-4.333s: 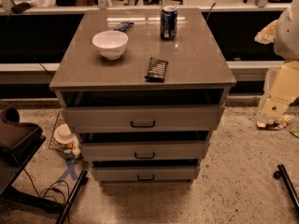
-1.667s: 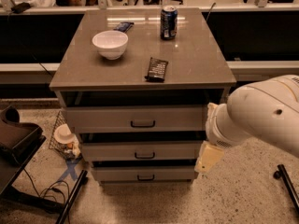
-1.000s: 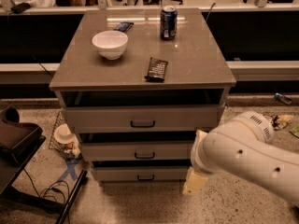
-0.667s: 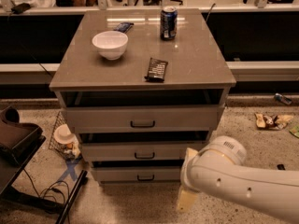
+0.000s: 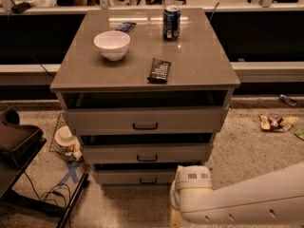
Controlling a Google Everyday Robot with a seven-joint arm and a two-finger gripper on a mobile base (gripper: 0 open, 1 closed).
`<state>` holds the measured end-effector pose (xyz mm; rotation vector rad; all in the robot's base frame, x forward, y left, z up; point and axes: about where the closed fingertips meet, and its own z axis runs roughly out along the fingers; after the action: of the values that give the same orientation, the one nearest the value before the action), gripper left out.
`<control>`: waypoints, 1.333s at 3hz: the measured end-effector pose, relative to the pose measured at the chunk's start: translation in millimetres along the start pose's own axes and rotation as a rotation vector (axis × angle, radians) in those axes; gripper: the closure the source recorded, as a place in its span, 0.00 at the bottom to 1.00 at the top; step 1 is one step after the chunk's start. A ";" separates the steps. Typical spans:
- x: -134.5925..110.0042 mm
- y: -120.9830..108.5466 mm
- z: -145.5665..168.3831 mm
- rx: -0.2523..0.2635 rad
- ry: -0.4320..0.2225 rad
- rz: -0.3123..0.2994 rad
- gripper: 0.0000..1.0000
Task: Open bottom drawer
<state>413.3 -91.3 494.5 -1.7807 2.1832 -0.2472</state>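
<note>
The bottom drawer (image 5: 135,177) is the lowest of the three grey fronts on the cabinet (image 5: 142,75), with a small black bar handle (image 5: 148,180). Its front sits about flush under the middle drawer (image 5: 145,153). My white arm (image 5: 237,203) reaches in from the bottom right. My gripper (image 5: 175,217) is low at the bottom edge of the view, in front of the right part of the bottom drawer, mostly cut off. It is not touching the handle.
On the cabinet top stand a white bowl (image 5: 112,44), a soda can (image 5: 171,23), a dark packet (image 5: 159,70) and a blue packet (image 5: 125,27). A wire basket (image 5: 64,141), a black stand (image 5: 19,146) and cables lie left. Wrappers (image 5: 275,122) lie on the floor to the right.
My arm has swung in from the right and gone down and to the left, ending low in front of the cabinet's lower right corner. The drawers have not moved.
</note>
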 end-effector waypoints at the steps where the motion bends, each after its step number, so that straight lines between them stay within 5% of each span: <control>1: -8.6 3.2 7.5 -0.006 0.005 -0.011 0.00; 3: -77.5 23.3 107.8 -0.063 -0.040 -0.064 0.00; 4: -89.3 27.6 164.9 -0.096 -0.058 -0.080 0.00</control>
<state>460.7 12.0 342.9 -1.9039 2.1199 -0.1095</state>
